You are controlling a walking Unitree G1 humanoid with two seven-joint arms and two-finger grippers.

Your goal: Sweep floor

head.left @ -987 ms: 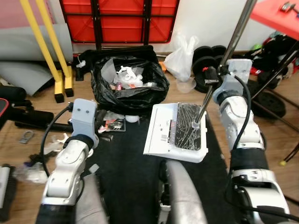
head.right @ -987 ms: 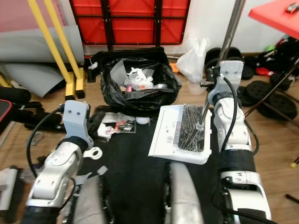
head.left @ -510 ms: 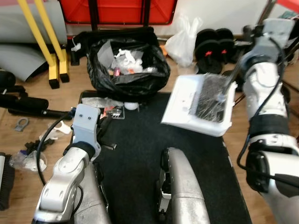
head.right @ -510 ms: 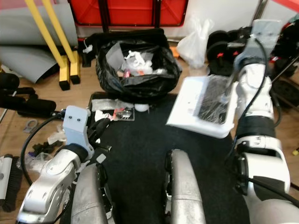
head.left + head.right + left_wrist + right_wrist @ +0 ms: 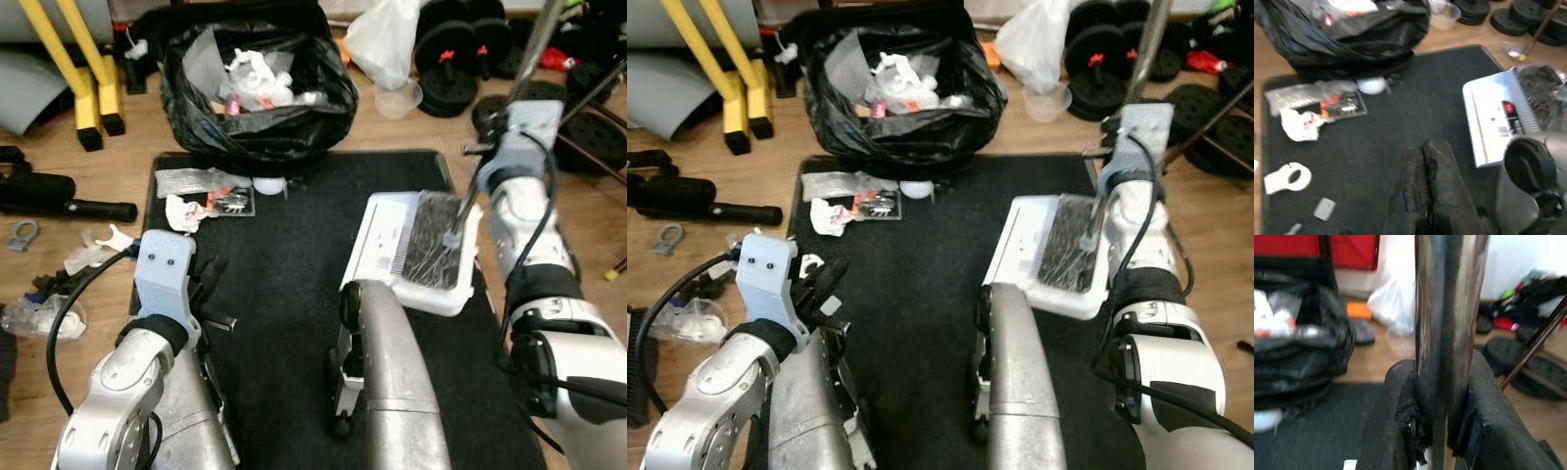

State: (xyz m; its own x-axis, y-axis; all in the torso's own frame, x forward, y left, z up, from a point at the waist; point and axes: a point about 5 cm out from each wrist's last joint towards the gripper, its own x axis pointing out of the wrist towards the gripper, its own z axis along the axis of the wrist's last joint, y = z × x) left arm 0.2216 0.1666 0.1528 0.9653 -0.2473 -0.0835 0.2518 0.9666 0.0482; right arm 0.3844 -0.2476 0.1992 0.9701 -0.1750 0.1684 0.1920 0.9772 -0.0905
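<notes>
The right claw (image 5: 1436,431) grips the metal pole (image 5: 1447,323) of a white dustpan (image 5: 416,250), which is held in the air above the right side of the black mat (image 5: 284,284). The left claw (image 5: 1425,196) is closed on nothing, hovering over the mat's near left part. A black trash bag (image 5: 257,88) full of rubbish stands at the mat's far edge, with wrappers (image 5: 201,196) lying just in front of it.
</notes>
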